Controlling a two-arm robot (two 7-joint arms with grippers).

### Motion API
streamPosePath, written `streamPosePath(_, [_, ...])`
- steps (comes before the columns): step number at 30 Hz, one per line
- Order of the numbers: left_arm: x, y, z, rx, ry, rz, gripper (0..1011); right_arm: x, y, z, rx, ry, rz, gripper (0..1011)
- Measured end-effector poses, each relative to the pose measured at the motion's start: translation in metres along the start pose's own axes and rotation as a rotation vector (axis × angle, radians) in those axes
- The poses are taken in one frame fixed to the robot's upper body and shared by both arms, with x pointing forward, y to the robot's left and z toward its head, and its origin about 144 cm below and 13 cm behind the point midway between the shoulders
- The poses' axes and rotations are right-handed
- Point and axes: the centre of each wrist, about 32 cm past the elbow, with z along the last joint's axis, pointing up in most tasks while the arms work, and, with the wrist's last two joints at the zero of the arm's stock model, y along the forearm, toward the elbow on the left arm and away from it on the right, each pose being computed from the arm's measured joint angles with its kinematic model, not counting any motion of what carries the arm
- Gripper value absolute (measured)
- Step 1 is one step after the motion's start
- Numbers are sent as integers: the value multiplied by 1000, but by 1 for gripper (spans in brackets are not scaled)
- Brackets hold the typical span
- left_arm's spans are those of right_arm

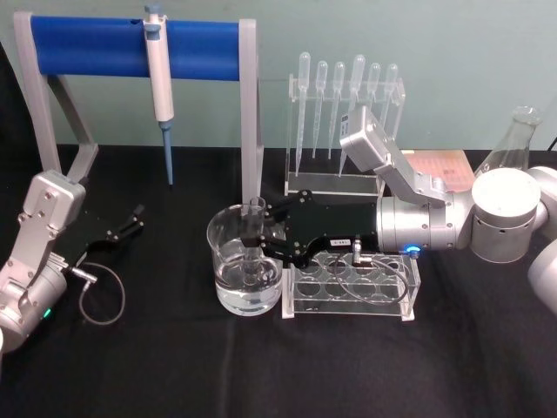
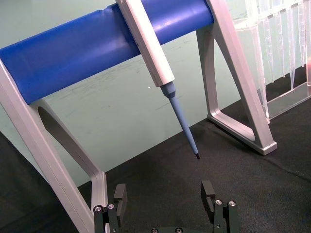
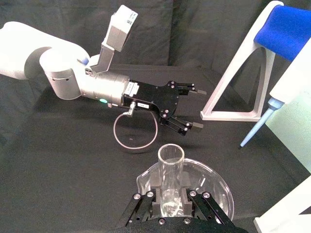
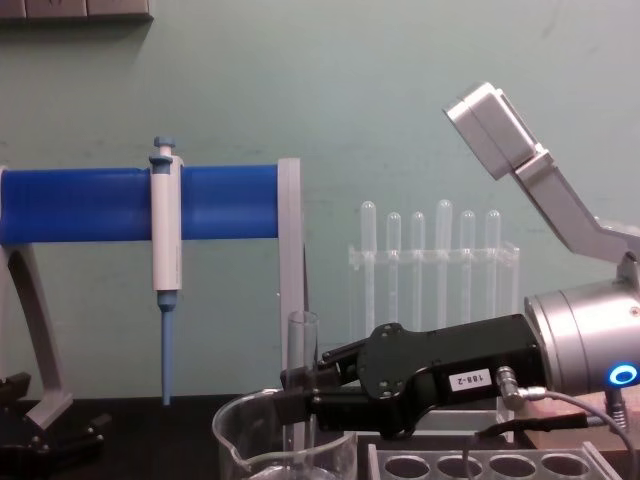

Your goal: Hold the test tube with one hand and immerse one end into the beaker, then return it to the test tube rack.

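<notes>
Your right gripper (image 1: 254, 237) pinches the tube (image 1: 254, 214) upright, its lower end down inside the beaker (image 1: 223, 266), which stands just left of the rack (image 1: 383, 300). Your left gripper (image 1: 133, 219) rests spread, well apart at the left.

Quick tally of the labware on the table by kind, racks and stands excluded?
beaker: 1
test tube: 1, held by the right gripper, lower end in the beaker
plastic pipettes: 6
pipettor: 1
conical flask: 1
Total: 10
The left gripper sits idle at the left, fingers open.
</notes>
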Motion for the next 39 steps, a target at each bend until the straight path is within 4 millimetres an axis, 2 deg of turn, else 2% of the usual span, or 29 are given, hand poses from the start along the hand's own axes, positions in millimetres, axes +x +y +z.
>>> streamPosePath(39, [0,0,0,0,0,0,1000,0,0,0,0,0,0,233])
